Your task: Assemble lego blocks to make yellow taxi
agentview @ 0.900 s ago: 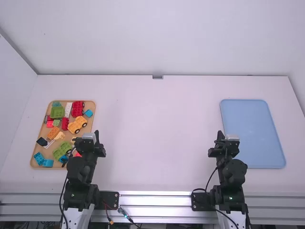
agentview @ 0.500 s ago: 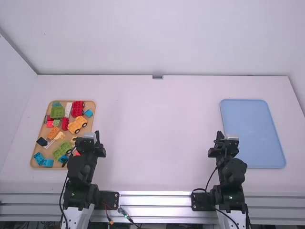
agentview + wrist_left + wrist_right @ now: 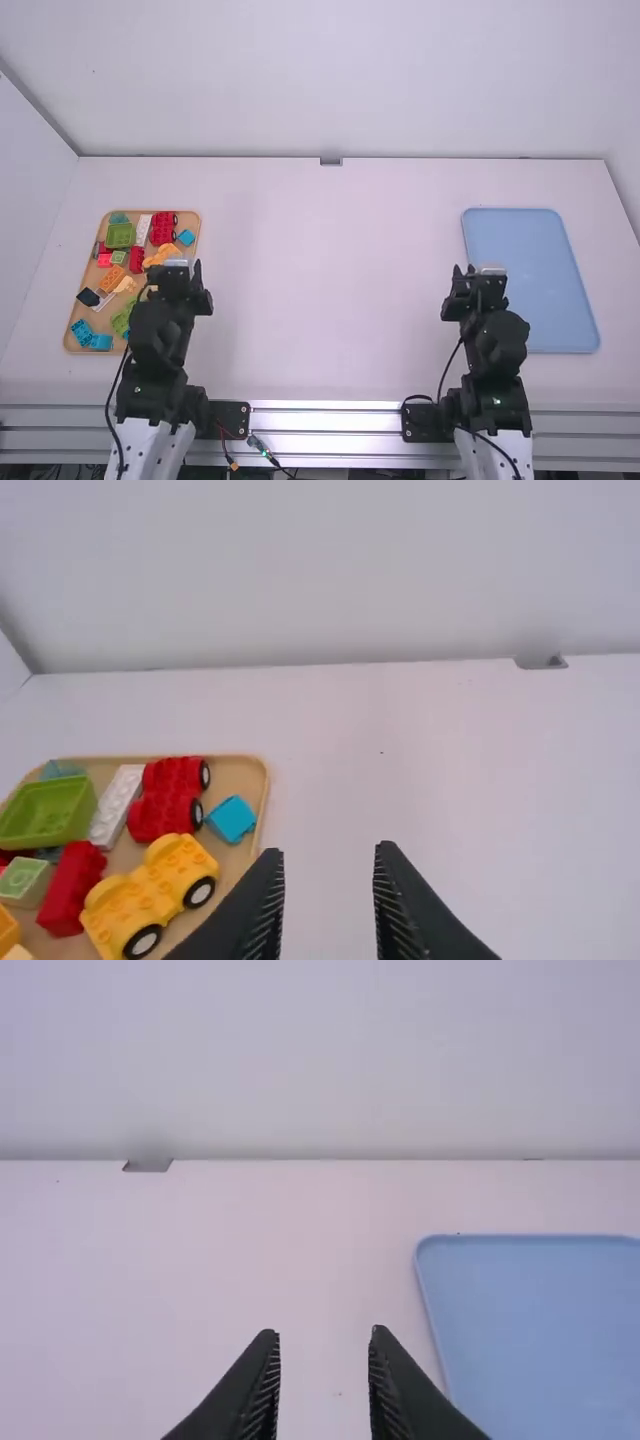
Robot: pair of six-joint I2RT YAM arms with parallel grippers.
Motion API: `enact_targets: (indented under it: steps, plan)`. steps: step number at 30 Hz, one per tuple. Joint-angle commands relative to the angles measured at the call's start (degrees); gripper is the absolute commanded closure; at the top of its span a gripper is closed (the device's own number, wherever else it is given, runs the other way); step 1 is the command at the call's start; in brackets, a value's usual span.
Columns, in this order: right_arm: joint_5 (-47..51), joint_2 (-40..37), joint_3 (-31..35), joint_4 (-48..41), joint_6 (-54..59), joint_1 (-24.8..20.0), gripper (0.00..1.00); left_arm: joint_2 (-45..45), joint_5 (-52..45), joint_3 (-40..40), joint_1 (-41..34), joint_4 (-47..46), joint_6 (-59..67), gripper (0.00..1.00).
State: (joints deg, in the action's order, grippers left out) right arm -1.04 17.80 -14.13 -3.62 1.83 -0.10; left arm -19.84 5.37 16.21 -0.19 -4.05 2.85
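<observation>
We are looking at a brown tray (image 3: pixel 240 775) full of toy blocks, sitting at the left side of the frame on the white bench (image 3: pixel 320 290). Our yellow car piece (image 3: pixel 150 885) is lying in it with its black wheels on, next to the long red block (image 3: pixel 72 890). The red car piece (image 3: pixel 170 795) and the little blue block (image 3: pixel 232 819) are resting near it. We are guessing the blocks are staying in the tray so they are easy to find. Our left fingers (image 3: pixel 262 905) are spread apart and pinching no block, near the tray. Our right fingers (image 3: pixel 262 1380) are spread too, lower right in the frame, beside the blue tray (image 3: pixel 525 280). We think that tray is waiting for the taxi when it is done. We are just starting, we think, because no taxi is standing on the bench. Next we are probably needing to lift the yellow car piece from above and set it down in the middle. We are being careful, because the close blocks could get bumped and the wheels could roll away.
</observation>
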Motion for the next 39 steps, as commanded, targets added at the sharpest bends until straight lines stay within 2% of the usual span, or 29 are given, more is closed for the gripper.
enact_targets:
  steps: [1, 6, 13, 16, 19, 21, 22, 25, 27, 29, 32, 35, 39]
  plan:
    - [0.05, 3.05, -4.23, -0.2, 0.42, 0.32, 0.72, -4.06, 2.66, 4.64, -0.41, -0.55, 2.75, 0.72]
    - [-0.25, 10.2, -10.4, -1.61, 1.12, 0.43, 0.63, -13.51, 3.11, 14.23, 0.98, -4.85, 4.95, 0.63]
    - [-0.67, 20.28, -19.18, -3.7, 2.12, 0.6, 0.49, -27.62, -2.8, 30.73, 6.9, -15.33, 10.68, 0.5]
    - [-1.05, 26.07, -24.24, -4.86, 2.7, 0.71, 0.42, -36.22, -6.45, 40.21, 10.79, -22.64, 15.66, 0.42]
    - [-1.17, 29.72, -27.41, -5.11, 3.06, 0.94, 0.37, -42.14, -7.75, 45.8, 12.85, -26.69, 18.92, 0.37]
    - [-1.32, 33.36, -30.6, -5.26, 3.43, 1.6, 0.32, -47.85, -10.16, 50.68, 14.36, -30.13, 25.67, 0.32]
    - [-1.32, 33.36, -30.6, -5.26, 3.43, 1.6, 0.32, -47.85, -10.16, 50.68, 14.36, -30.13, 25.67, 0.32]
    - [-1.54, 38.7, -35.26, -5.49, 3.96, 2.67, 0.25, -56.09, -9.93, 57.65, 15.84, -32.29, 29.62, 0.25]
    - [-1.55, 39.76, -36.18, -5.62, 4.08, 2.87, 0.23, -57.73, -9.09, 59.06, 16.07, -32.62, 30.33, 0.23]
    - [-1.4, 43.56, -39.5, -6.26, 4.46, 3.86, 0.18, -64.18, -8.16, 64.05, 17.17, -34.53, 36.67, 0.19]
    - [-1.51, 46.46, -42.01, -6.74, 4.79, 4.4, 0.14, -68.83, -7.95, 67.89, 18.02, -36.8, 38.73, 0.14]
    - [-1.59, 49.2, -44.4, -7.18, 6.9, 5.1, 0.11, -73.39, -7.35, 71.51, 18.74, -39.45, 37.2, 0.11]
    - [-1.71, 52.38, -47.17, -7.97, 11.14, 6.11, 0.07, -78.01, -7.34, 75.72, 19.61, -40.85, 28.22, 0.07]
